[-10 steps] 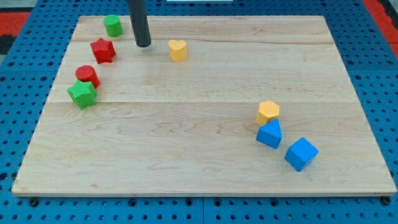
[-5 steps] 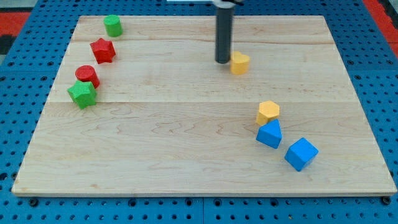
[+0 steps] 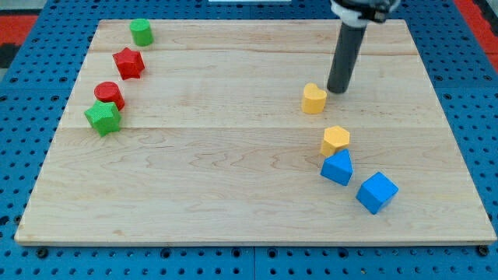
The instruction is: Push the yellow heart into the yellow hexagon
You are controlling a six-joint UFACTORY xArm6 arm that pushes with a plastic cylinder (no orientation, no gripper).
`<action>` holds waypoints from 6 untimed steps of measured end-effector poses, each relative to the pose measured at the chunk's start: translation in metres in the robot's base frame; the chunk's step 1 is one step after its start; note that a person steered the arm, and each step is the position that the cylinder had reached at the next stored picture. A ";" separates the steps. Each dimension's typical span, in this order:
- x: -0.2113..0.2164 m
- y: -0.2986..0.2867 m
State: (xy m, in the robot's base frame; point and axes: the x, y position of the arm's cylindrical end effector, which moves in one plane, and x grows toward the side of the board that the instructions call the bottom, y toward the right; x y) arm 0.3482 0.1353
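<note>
Now my tip (image 3: 337, 90) just right of yellow heart (image 3: 313, 99), yellow hexagon (image 3: 335, 140) below, no gripper fitted, no writing legible.

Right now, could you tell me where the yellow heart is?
The yellow heart sits right of the board's centre, just above the yellow hexagon with a gap between them; my tip stands close at its upper right.

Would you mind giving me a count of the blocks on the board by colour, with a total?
Yellow: 2, the yellow heart and the yellow hexagon
Blue: 2, the blue wedge-like block and the blue cube
Red: 2, the red star and the red cylinder
Green: 2, the green cylinder and the green star
Total: 8
</note>
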 end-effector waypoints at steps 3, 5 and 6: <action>0.083 -0.013; 0.002 -0.061; 0.038 -0.094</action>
